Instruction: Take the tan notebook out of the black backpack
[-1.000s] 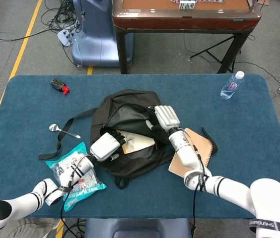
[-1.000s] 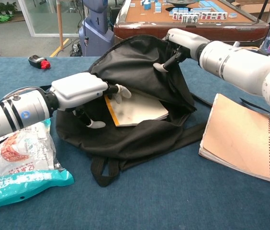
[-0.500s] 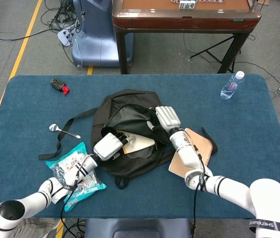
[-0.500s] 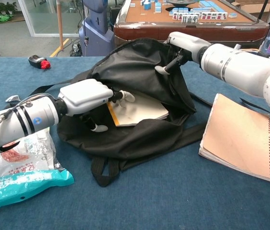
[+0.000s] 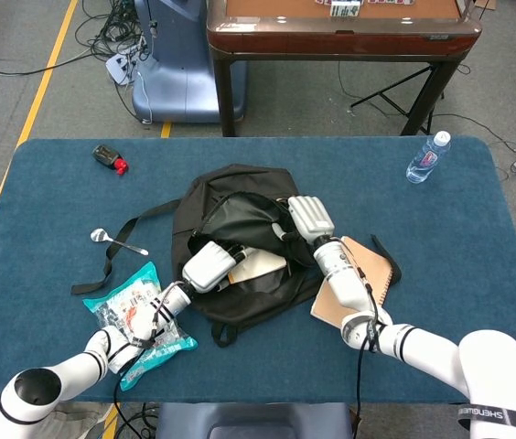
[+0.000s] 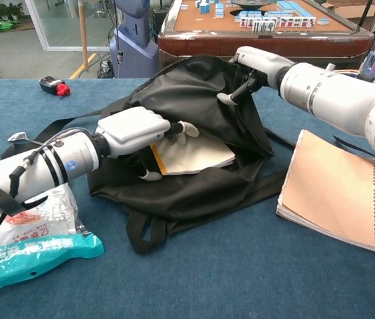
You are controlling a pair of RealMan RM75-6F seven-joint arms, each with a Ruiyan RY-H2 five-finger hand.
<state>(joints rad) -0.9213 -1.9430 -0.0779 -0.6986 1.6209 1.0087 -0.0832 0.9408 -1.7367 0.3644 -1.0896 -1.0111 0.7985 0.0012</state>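
The black backpack [image 5: 240, 187] [image 6: 187, 86] lies open mid-table. A pale book with an orange edge [image 5: 263, 263] [image 6: 197, 153] shows inside its mouth. My left hand [image 5: 208, 265] [image 6: 137, 129] reaches into the opening, fingers spread and over the book's far-left part, thumb curled below it. My right hand [image 5: 308, 218] [image 6: 254, 63] grips the bag's upper rim and holds the flap up. A tan spiral notebook [image 5: 372, 274] [image 6: 334, 189] lies flat on the table right of the bag, under my right forearm in the head view.
A teal snack bag [image 5: 134, 320] [image 6: 21, 232] lies front left under my left arm. A spoon [image 5: 116, 240] and a bag strap lie left of the backpack. A black-and-red item [image 5: 110, 157] sits far left and a water bottle [image 5: 427, 157] far right.
My left hand has slid rightward, further into the bag's mouth and over the pale book. My right hand still holds the flap up, almost unmoved.
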